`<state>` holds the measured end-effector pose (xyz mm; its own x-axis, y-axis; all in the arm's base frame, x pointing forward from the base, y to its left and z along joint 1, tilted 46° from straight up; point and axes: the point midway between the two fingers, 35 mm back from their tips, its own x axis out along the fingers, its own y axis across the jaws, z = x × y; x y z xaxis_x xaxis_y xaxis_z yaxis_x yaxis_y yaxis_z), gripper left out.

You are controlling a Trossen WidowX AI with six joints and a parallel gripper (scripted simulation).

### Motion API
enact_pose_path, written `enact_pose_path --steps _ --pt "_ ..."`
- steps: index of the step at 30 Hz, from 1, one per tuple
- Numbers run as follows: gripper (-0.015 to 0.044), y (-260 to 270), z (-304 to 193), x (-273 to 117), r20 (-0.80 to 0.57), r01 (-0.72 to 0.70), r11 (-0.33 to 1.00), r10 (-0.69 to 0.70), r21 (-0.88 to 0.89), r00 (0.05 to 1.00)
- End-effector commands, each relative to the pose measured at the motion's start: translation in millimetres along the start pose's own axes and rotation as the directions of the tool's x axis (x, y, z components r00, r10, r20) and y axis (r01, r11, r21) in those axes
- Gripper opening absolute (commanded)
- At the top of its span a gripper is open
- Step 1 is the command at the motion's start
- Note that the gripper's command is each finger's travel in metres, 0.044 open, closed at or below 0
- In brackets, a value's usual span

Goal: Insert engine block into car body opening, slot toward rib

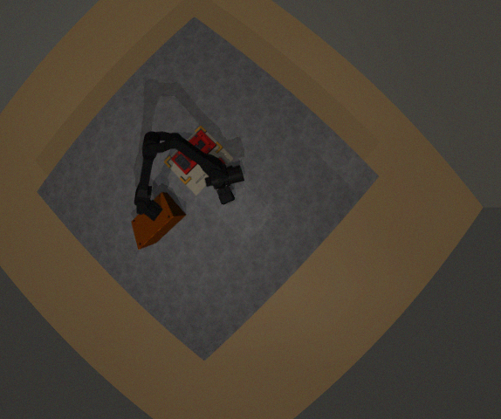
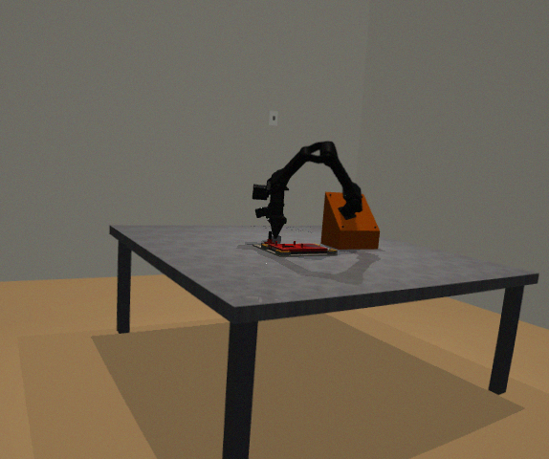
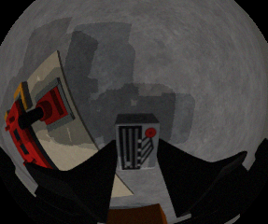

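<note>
The engine block (image 3: 137, 146) is a small grey block with dark slots and a red round spot. My gripper (image 3: 136, 144) (image 2: 276, 236) is shut on it, one finger at each side. The block is low, beside the cream board; whether it touches the table cannot be told. The red car body (image 1: 184, 161) (image 2: 309, 248) lies on the cream board (image 1: 194, 182) (image 3: 79, 151) between yellow corner brackets. In the wrist view the car body is at the left edge, only partly seen. Its opening cannot be made out clearly. The arm hides the block in the top view.
A red square part (image 3: 64, 108) in a grey frame sits on the board, near an upright black peg (image 3: 32, 117). The orange wedge-shaped stand (image 1: 151, 227) (image 2: 349, 239) (image 3: 135, 216) carries the arm's base. The arm arches over the board.
</note>
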<state>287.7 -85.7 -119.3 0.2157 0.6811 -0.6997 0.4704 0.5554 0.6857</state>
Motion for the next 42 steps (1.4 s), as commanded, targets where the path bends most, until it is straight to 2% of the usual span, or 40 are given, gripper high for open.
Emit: enact_pose_path --steps 1,35,42 --pt "0.0000 -1 5 -12 0.013 0.004 1.000 -0.004 -0.006 1.000" --pt "0.0000 -1 2 -117 0.014 0.009 1.000 -0.009 -0.005 1.000" --pt "0.0000 6 3 -120 0.014 0.012 1.000 -0.012 -0.016 1.000"
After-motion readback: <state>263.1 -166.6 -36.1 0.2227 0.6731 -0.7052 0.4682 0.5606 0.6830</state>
